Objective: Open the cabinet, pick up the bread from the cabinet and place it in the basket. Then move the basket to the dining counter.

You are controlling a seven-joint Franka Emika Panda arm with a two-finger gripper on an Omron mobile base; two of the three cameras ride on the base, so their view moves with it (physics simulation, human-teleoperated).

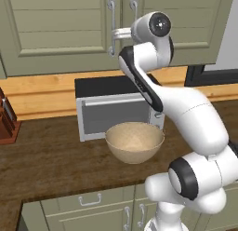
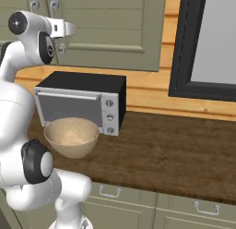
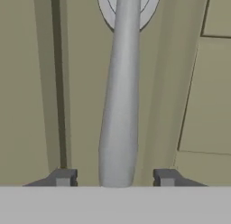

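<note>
The cabinet point(image 1: 60, 30) has its sage-green doors closed, and the bread is hidden behind them. My gripper point(image 1: 116, 34) is raised to a vertical silver handle point(image 1: 111, 20) beside the door seam. In the hand view the handle bar point(image 3: 119, 105) runs between my fingertips point(image 3: 63, 177), with a gap on each side, so the gripper point(image 3: 115, 178) is open around it. The right base view shows the gripper point(image 2: 69, 28) against the door. The speckled beige basket point(image 1: 135, 141) point(image 2: 71, 136) stands empty on the worktop in front of the toaster oven. The dining counter is out of view.
A silver and black toaster oven sits against the wall under the cabinet. A wooden knife block point(image 1: 7, 118) stands at the far left. A dark-framed panel point(image 2: 207, 43) rises at the right. Green drawers point(image 1: 88, 200) run below the worktop.
</note>
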